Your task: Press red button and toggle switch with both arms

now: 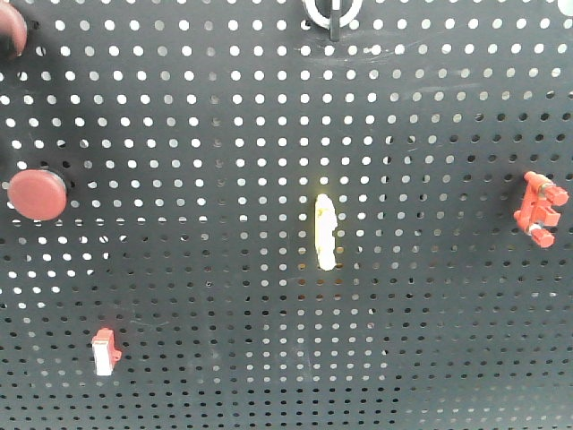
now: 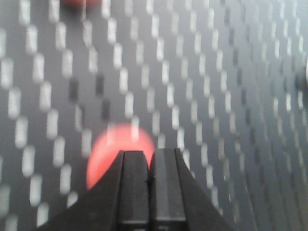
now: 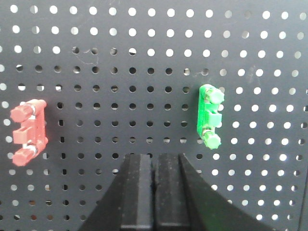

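Red button (image 1: 36, 193) is mounted at the left edge of the dark pegboard (image 1: 224, 107), with a second red button (image 1: 7, 31) in the top left corner above it, partly out of frame. In the left wrist view the lower red button (image 2: 120, 149) appears blurred, directly ahead of the left fingers (image 2: 144, 161). These are pressed together with no gap and hold nothing. Whether the tips touch the button cap cannot be determined from the blur. The toggle switch (image 1: 333, 13), a black lever in a white ring, sits at the top centre of the board and is cut by the frame edge. It does not appear in the right wrist view. The right fingers (image 3: 149, 163) are likewise closed flat and empty, facing the board between a red clip fitting (image 3: 29, 132) and a green clip fitting (image 3: 210, 115). Also noted on the board are a pale yellow oblong piece (image 1: 327, 231) at centre and a small red-and-white piece (image 1: 106, 349) lower left. Only a blurred part of the left arm shows in the front view, at the upper left edge. Assessment: the left side looks lined up for the press, while the right side appears not yet aimed at its target. Recommended practice is to keep both pairs of fingers closed as blunt probes, drive the left straight along the button axis so it does not skid off the cap, and bring the right up to the lever before pushing across it.
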Motion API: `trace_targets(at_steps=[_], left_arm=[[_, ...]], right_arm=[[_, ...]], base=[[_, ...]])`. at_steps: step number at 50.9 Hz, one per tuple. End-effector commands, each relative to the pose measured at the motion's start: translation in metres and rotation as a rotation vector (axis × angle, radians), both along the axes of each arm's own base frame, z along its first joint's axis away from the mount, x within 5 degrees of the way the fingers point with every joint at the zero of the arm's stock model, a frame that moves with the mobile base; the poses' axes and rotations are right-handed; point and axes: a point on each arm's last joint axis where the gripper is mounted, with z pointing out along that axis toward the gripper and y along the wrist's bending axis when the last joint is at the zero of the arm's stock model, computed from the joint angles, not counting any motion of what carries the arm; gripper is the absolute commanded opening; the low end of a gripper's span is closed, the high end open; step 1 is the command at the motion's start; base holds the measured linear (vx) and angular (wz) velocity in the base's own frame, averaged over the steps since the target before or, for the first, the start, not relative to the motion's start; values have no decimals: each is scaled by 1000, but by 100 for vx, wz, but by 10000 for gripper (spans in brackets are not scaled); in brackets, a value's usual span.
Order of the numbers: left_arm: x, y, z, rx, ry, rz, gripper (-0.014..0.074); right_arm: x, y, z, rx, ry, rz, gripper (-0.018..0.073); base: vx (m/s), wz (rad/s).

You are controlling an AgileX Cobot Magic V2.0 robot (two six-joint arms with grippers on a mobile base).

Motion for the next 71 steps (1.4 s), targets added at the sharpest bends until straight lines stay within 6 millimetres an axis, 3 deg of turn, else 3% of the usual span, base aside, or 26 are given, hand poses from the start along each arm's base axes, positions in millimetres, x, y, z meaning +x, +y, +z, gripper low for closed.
trace_targets(at_steps=[1, 10, 24, 40, 60, 71], left_arm=[[0, -2, 18, -45, -76, -17, 2], [11, -7, 12, -31, -39, -16, 2], [11, -7, 12, -32, -42, -17, 2], [-38, 17, 24, -31, -26, -3, 2], [-88, 42, -30, -19, 5, 1, 2], [-100, 47, -37, -26, -10, 1, 2]], right_arm=[[-1, 1, 17, -7, -105, 7, -3], [-1, 1, 17, -7, -105, 7, -3], [-1, 1, 17, -7, -105, 7, -3], [-1, 1, 19, 1, -122, 11, -3], [-10, 4, 42, 34, -327, 58, -3], [-12, 9, 76, 30, -458, 125, -3]], base=[[0, 0], [0, 0], [0, 0], [0, 0], [0, 0], [0, 0]])
